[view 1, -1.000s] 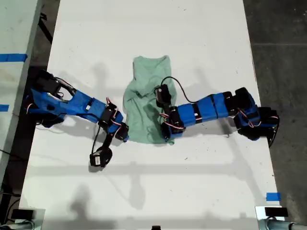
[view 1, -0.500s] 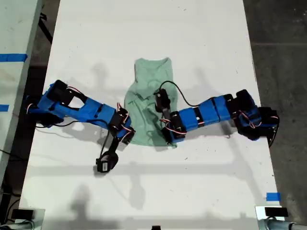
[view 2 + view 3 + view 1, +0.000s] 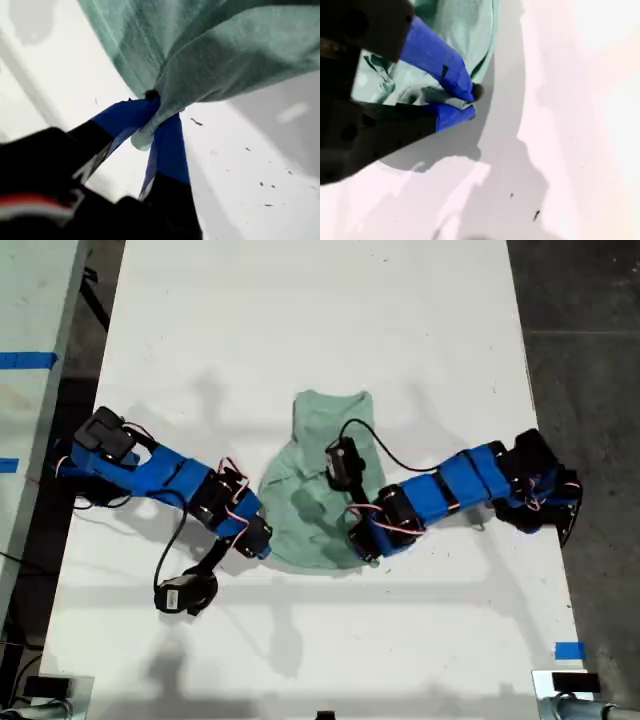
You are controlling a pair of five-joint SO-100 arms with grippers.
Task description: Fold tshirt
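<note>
Two pincers clamped on one pale mint-green tshirt point(image 3: 322, 480) at mid table point(image 3: 300, 300), my first pincer point(image 3: 156, 114) pinching a bunched cloth edge, my second pincer point(image 3: 465, 102) nipping a hem fold, garment rumpled between both blue arms in the exterior view.

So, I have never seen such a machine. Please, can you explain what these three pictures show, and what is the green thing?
The blue machines are two small robot arms on a white table. One picture looks down from above; the other two come from cameras mounted on each arm's gripper, its pinching claw. The green thing is a small T-shirt, lying crumpled between the arms. In the close-up pictures, my first gripper is closed on a bunched edge of the cloth, and my second gripper pinches another edge. The pictures do not make clear which arm is which.
</note>
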